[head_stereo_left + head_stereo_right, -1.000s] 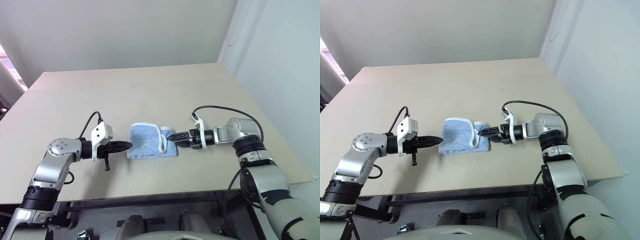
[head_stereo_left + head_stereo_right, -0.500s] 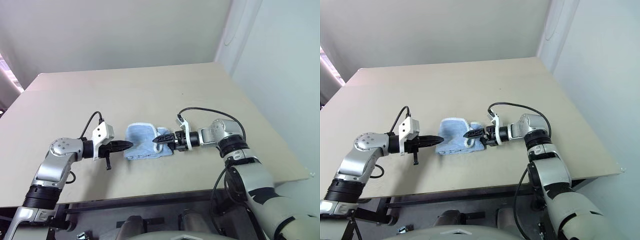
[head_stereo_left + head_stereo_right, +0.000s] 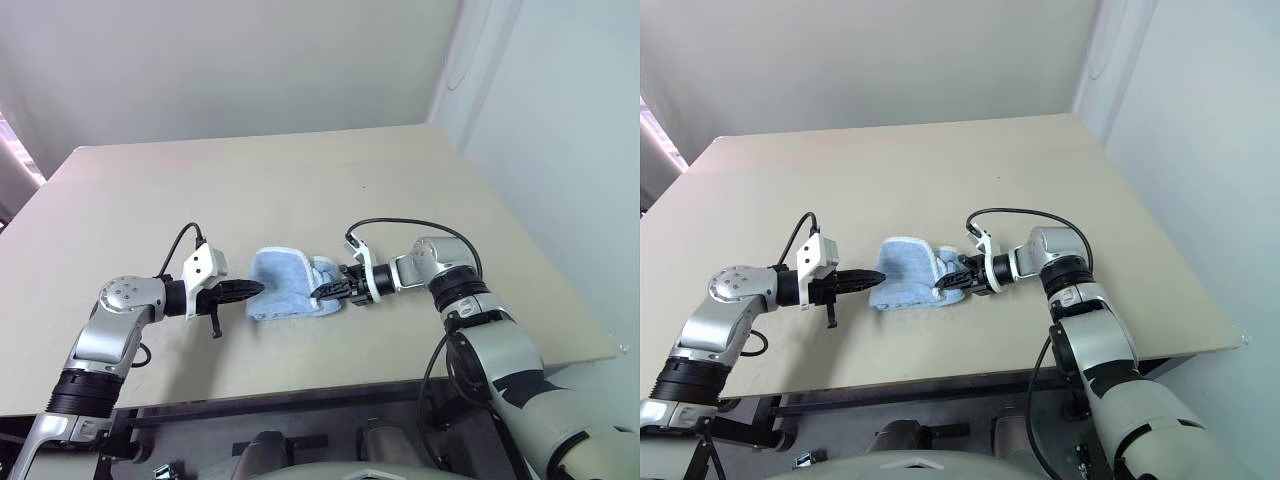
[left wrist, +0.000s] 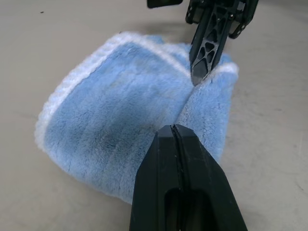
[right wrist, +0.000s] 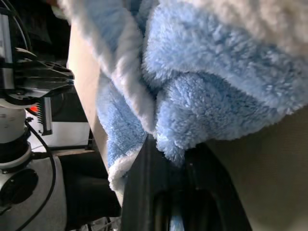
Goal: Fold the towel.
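The towel (image 3: 285, 285) is a light blue terry bundle with white edging, lying folded on the beige table (image 3: 300, 190) between my two grippers. My left gripper (image 3: 258, 288) is shut, its tip hovering just above the towel's left edge (image 4: 110, 120) with no cloth between its fingers. My right gripper (image 3: 322, 290) reaches in from the right and is shut on a fold at the towel's right edge. In the right wrist view a tuft of blue cloth (image 5: 192, 115) is pinched between its fingers (image 5: 144, 163). The left wrist view shows the right gripper (image 4: 197, 77) pressing into the far side of the towel.
The table's front edge (image 3: 300, 385) runs just below both arms and its right edge (image 3: 540, 260) lies behind the right arm. A black cable (image 3: 410, 225) loops above the right wrist, and another (image 3: 180, 245) above the left.
My right gripper has moved left onto the towel's right edge and gone from open to shut on the cloth. The left gripper has stayed in place.
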Motion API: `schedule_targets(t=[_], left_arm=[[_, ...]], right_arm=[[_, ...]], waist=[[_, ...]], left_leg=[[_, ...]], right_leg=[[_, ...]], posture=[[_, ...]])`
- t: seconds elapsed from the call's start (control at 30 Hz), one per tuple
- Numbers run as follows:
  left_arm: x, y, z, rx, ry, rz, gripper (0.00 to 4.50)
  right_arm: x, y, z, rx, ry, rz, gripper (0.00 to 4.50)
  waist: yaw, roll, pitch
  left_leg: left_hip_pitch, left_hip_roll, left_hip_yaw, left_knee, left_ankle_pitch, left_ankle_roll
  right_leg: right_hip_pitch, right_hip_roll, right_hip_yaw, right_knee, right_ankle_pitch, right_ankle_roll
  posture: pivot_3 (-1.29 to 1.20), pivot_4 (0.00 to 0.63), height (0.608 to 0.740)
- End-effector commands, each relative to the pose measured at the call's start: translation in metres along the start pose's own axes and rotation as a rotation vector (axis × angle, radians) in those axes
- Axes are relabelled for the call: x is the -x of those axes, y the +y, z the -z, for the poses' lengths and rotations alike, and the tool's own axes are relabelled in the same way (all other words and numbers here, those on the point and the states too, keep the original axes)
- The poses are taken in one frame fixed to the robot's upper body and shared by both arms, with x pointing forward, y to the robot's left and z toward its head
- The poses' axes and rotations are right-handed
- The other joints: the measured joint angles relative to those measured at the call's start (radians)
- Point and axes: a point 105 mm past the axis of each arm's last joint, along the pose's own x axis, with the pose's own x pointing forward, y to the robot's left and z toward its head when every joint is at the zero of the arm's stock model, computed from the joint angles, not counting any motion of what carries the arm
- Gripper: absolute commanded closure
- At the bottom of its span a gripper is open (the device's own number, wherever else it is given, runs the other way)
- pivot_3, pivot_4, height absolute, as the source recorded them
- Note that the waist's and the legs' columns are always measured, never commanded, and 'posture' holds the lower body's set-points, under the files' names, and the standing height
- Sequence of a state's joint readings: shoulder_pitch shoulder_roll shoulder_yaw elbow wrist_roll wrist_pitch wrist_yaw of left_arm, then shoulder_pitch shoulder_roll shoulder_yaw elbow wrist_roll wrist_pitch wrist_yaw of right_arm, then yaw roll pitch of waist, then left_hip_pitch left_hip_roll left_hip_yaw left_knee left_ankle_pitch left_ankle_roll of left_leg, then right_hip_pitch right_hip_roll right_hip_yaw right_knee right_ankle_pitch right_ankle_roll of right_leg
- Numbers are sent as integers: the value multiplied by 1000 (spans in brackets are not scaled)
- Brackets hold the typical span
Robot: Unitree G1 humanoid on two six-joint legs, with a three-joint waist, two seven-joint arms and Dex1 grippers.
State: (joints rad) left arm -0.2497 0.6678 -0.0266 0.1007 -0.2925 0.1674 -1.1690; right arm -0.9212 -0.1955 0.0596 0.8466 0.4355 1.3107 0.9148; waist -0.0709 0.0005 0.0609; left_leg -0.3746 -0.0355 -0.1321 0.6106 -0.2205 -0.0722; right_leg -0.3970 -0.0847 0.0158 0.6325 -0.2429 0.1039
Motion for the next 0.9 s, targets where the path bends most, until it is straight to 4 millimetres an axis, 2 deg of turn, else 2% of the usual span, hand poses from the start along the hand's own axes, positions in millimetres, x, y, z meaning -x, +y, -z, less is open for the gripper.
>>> schedule_targets(t=[0.03, 0.17, 0.33, 0.47, 0.53, 0.6, 0.67, 0.77, 0.9], left_arm=[[6, 11, -15, -28, -44, -35, 4500], [20, 24, -29, -1, -86, -86, 4500], [38, 42, -36, 14, -91, -162, 4500], [39, 43, -36, 15, -90, -166, 4500], [35, 42, -34, 19, -88, -163, 4500], [28, 40, -33, 24, -95, -154, 4500], [23, 39, -31, 25, -96, -147, 4500], [20, 40, -29, 27, -95, -142, 4500], [17, 41, -30, 30, -102, -135, 4500]], right_arm=[[7, 22, -12, 33, -41, -86, 4489], [27, 38, -26, 28, -131, -169, 4489], [74, 46, -59, 25, -377, -208, 4489], [78, 47, -62, 15, -414, -205, 4489], [137, 24, -100, -37, -771, -114, 4489], [185, 1, -115, -109, -1038, -37, 4489], [205, -15, -116, -189, -1149, 0, 4489], [224, -22, -117, -224, -1255, -1, 4489], [229, -41, -111, -303, -1306, 45, 4489]], waist=[[0, 0, 0], [2, 0, 1], [3, 0, 1], [-2, 0, 1], [1, 1, 2], [14, 2, 3], [29, 2, 4], [22, 3, 4], [-1, 3, 5]], left_leg=[[0, 0, 0, 0, 0, 0], [-1, 0, 0, 0, 0, 0], [-1, 0, 0, 0, 0, 0], [-1, 0, 1, -1, 0, 0], [-1, 0, 1, -2, 0, 0], [-1, 0, 1, -1, 0, 0], [-2, -2, 1, 0, 0, 0], [-3, -1, 2, -1, -1, 2], [-1, -1, 4, -4, -1, 3]], right_leg=[[0, 0, 0, 0, 0, 0], [-1, 0, 0, 0, 0, 0], [0, 0, 0, -1, 0, 0], [0, 0, 0, -2, 0, 0], [-1, 0, 0, -1, 0, 0], [0, 0, 0, -2, 0, 0], [1, -2, 0, -4, 0, 0], [1, -2, 1, -6, -1, 0], [0, -1, 4, -5, -1, 1]], posture=[[0, 0, 731], [0, 0, 731], [0, 0, 731], [0, 0, 731], [0, 0, 731], [0, 0, 731], [0, 0, 731], [0, 0, 731], [0, 0, 731]])
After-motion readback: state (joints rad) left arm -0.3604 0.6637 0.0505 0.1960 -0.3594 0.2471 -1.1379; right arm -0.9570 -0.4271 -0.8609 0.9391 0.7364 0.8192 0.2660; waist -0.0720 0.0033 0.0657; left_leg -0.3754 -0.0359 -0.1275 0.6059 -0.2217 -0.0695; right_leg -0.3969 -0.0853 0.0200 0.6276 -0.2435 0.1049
